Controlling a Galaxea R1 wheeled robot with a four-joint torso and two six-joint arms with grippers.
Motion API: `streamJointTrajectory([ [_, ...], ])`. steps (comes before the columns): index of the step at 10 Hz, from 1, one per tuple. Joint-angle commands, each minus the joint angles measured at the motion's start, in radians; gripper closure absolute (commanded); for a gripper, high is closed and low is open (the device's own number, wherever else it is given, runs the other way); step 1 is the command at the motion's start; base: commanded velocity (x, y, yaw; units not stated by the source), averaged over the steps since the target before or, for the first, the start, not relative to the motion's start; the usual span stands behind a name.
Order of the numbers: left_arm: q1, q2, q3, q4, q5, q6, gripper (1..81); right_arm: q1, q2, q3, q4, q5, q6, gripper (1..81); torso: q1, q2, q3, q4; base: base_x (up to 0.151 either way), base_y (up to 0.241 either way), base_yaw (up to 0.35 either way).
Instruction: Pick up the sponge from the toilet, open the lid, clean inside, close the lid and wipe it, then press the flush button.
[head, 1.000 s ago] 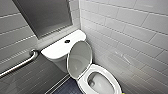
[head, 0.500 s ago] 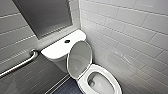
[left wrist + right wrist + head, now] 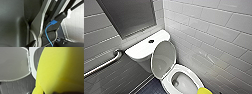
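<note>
Lid (image 3: 163,58) is up, sponge (image 3: 204,90) at the front rim of the toilet (image 3: 184,69). Right hand's grip? On the sponge.

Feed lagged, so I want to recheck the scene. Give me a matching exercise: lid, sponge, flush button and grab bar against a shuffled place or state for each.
1. lid
2. sponge
3. flush button
4. grab bar

A. on the flat top of the tank
B. yellow, by the near rim of the bowl
C. raised, underside showing
D. mounted on the grey wall

Pairs: 1-C; 2-B; 3-A; 4-D
</note>
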Motion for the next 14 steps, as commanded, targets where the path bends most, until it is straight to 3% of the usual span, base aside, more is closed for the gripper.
streamJointTrajectory([
  [1, 0.021, -0.029, 0.025, 0.011, 0.080, 0.005, 1.0, 0.192, 0.136, -0.086, -0.020, -0.153, 0.004, 81.1, 0.000, 0.000, 0.000, 0.000, 0.000, 0.000, 0.000],
  [5, 0.019, -0.035, 0.023, 0.005, 0.080, 0.004, 1.0, 0.360, 0.347, -0.245, -0.018, -0.278, 0.021, 81.1, 0.000, 0.000, 0.000, 0.000, 0.000, 0.000, 0.000],
  [14, 0.025, -0.033, -0.003, -0.002, 0.082, 0.001, 1.0, 0.453, 0.847, -0.835, -0.015, -0.282, 0.099, 81.1, 0.000, 0.000, 0.000, 0.000, 0.000, 0.000, 0.000],
])
